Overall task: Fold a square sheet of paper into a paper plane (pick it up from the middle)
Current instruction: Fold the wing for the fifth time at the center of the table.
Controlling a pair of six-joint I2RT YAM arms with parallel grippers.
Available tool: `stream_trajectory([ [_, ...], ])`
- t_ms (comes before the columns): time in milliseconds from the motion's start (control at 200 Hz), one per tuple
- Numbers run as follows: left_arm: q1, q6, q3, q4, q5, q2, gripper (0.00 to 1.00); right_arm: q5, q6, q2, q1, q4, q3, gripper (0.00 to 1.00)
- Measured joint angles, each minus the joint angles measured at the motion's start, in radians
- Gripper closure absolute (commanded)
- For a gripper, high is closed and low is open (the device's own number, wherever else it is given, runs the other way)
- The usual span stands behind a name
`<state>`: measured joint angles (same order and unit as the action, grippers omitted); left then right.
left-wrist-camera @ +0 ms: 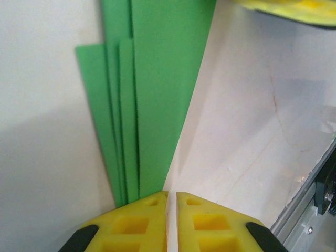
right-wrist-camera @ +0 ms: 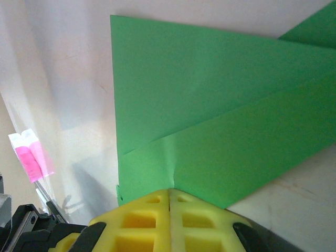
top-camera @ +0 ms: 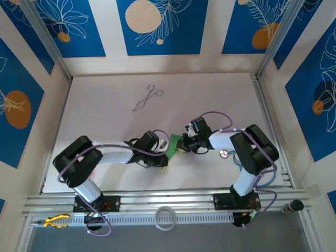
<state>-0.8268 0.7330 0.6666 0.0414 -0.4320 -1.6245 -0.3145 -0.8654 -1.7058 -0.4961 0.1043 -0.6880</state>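
Observation:
The square sheet of paper (top-camera: 174,145) is bright green and folded into layers, and it lies between my two grippers at mid-table. In the right wrist view the paper (right-wrist-camera: 210,105) spreads out from my right gripper (right-wrist-camera: 170,191), whose yellow fingers are shut on its creased near edge. My left gripper (left-wrist-camera: 171,194) has its jaws slightly open with a narrow gap that shows white. The stacked green layers (left-wrist-camera: 157,94) run up from behind its left finger (left-wrist-camera: 142,220), and their lower end is hidden. From above, the left gripper (top-camera: 164,150) and right gripper (top-camera: 184,144) almost meet over the paper.
Thin metal forceps (top-camera: 147,98) lie at the back of the table. A small pink item (right-wrist-camera: 32,157) sits left of the right gripper. A small round silvery piece (top-camera: 224,153) lies by the right arm. A white ring (top-camera: 166,217) and yellow pliers (top-camera: 55,220) rest on the front rail.

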Motion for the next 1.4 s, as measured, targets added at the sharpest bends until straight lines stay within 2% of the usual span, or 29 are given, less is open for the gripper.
stream_trajectory([
  [265,0.000,0.002,-0.068,-0.060,0.007,0.092,0.87,0.000,0.000,0.000,0.000,0.000,0.000,0.98],
  [540,0.021,-0.006,-0.047,-0.102,0.013,0.167,0.88,0.000,0.000,0.000,0.002,0.000,0.000,0.98],
  [875,0.058,-0.005,0.135,-0.003,-0.005,-0.024,0.88,0.000,0.000,0.000,0.004,-0.002,-0.001,0.98],
  [1040,0.058,-0.017,0.184,-0.013,0.003,-0.106,0.92,0.000,0.000,0.000,0.005,-0.002,-0.001,0.97],
  [1401,0.059,-0.044,0.187,-0.036,0.040,-0.151,0.97,0.006,0.015,0.036,0.013,-0.032,-0.002,0.95],
])
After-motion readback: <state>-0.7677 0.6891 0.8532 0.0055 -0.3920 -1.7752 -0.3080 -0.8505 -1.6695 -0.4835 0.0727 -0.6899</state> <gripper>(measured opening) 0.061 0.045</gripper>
